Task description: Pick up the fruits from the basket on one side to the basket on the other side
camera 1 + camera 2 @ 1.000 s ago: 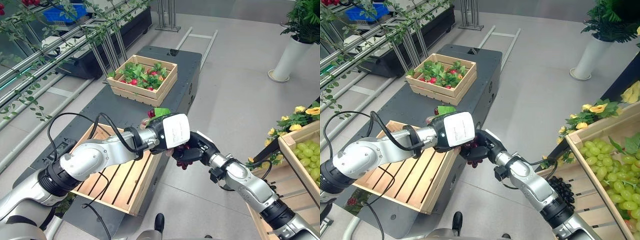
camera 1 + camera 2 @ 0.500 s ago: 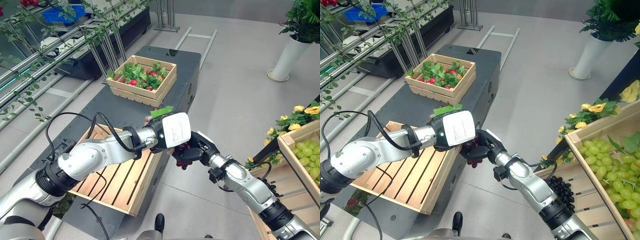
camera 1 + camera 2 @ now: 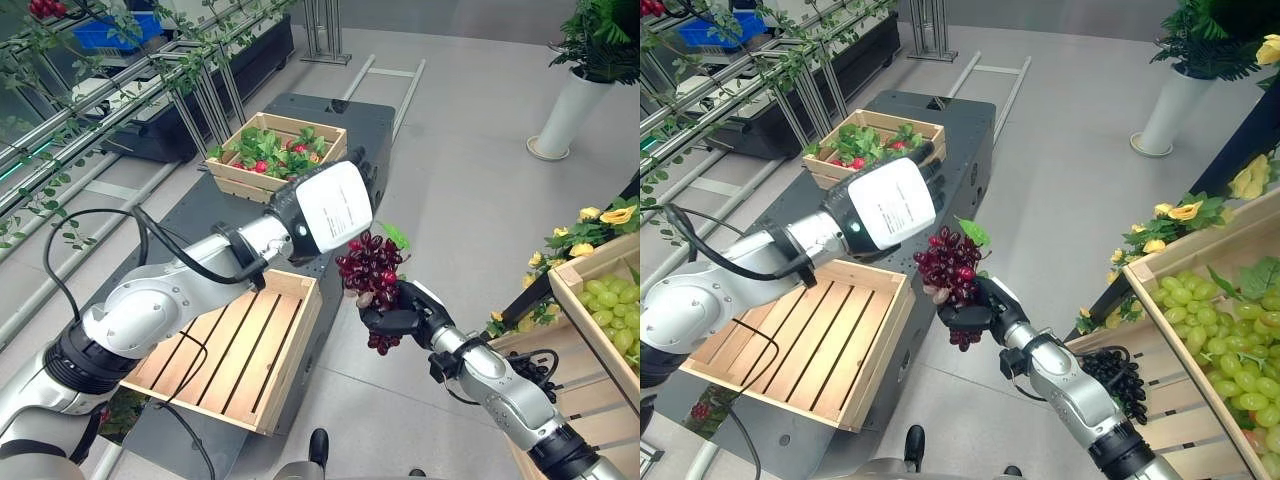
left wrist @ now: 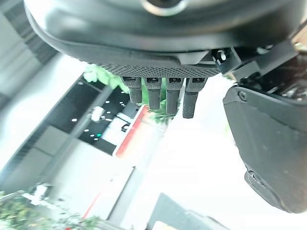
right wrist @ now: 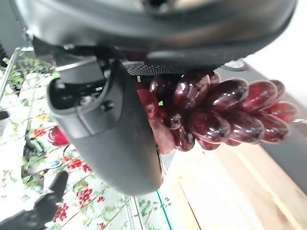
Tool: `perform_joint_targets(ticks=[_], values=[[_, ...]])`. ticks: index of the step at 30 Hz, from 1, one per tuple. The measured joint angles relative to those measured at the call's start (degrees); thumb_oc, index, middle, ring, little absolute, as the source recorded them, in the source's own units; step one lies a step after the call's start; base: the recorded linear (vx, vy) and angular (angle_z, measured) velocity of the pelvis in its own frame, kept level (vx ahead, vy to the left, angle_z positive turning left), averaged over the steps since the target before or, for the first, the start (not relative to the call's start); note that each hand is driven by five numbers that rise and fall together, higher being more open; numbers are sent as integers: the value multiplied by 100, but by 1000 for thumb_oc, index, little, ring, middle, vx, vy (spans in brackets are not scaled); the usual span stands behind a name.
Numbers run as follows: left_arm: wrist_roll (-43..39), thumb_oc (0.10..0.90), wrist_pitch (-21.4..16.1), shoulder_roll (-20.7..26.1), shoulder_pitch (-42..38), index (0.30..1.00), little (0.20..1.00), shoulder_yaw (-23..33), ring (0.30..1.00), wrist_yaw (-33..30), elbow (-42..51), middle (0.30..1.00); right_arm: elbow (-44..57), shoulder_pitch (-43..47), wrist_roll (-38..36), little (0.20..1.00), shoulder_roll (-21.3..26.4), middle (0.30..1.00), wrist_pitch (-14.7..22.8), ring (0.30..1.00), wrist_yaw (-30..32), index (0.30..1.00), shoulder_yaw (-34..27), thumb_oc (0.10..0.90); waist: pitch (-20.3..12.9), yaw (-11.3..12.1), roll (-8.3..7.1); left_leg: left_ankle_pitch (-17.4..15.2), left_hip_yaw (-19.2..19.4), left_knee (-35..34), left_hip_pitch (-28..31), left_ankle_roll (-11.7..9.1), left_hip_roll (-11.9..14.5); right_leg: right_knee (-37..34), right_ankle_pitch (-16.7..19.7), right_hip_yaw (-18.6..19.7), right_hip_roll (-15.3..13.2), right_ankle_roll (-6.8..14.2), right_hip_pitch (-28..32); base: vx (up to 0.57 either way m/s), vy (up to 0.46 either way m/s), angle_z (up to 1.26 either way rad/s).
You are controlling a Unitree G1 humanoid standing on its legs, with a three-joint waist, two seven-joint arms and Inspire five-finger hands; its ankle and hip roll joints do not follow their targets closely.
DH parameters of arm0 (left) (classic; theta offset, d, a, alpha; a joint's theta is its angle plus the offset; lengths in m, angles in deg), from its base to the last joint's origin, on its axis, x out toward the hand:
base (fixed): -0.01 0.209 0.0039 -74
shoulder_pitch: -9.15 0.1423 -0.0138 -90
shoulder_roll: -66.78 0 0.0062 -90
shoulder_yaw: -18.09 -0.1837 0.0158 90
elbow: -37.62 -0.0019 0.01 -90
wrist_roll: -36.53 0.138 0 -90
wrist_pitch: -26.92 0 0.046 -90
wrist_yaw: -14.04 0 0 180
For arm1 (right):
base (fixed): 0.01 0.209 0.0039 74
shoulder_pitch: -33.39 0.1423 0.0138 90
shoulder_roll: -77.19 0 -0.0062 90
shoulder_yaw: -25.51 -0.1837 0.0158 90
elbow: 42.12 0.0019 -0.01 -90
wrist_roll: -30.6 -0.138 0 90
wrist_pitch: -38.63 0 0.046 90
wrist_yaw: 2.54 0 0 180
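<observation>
One bunch of dark red grapes [image 3: 368,268] sits squeezed in the right robot hand [image 3: 395,318], up in the air beside the empty wooden basket [image 3: 232,352] on the bench [image 3: 375,135], while the left robot hand [image 4: 165,93], fingers straight, holds nothing, so a loose squeeze could drop the grapes on the floor.

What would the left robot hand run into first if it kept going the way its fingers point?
Probably the far crate of strawberries: the open left robot hand points over it. Depth is unclear, so it might pass above.
</observation>
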Motion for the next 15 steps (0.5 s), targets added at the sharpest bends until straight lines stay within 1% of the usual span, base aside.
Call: perform_joint_targets(ticks=[3, 7, 12, 14, 15], values=[[1, 800, 117, 64, 3, 900, 900, 1, 900, -2, 2, 900, 0, -20, 0, 300, 0, 300, 0, 300, 50, 300, -34, 400, 0, 1, 0, -8, 36, -1, 18, 8, 2, 0, 0, 69, -2, 0, 0, 14, 14, -5], [-6, 800, 493, 173, 8, 900, 900, 26, 900, -61, 6, 900, 0, -69, 1, 300, -12, 300, 1, 300, 183, 300, -143, 400, -1, -8, -1, -12, 65, -1, 25, 11, 2, 0, 3, 98, -8, 4, -8, 5, 5, -3], [-88, 800, 909, 254, 277, 900, 900, 444, 900, -227, 136, 900, 1, -228, 2, 300, -51, 300, 6, 300, 366, 300, -399, 400, -2, -15, -4, -24, 127, -1, 34, 18, 5, 0, 5, 130, -13, 7, -21, 9, 12, -4], [-270, 800, 1086, 305, 368, 900, 900, 524, 900, -358, 136, 900, 1, -280, 2, 300, -53, 300, 10, 300, 389, 300, -472, 400, -3, -15, -7, -27, 140, -1, 42, 18, 6, 0, 5, 146, -14, 7, -27, 6, 16, -5], [-408, 800, 1178, 344, 505, 900, 900, 647, 900, -528, 141, 900, 1, -301, 2, 300, -55, 300, 25, 300, 399, 300, -494, 400, -6, -22, -10, -33, 154, -2, 48, 19, 8, 0, 6, 176, -14, 8, -34, 3, 9, -9]])
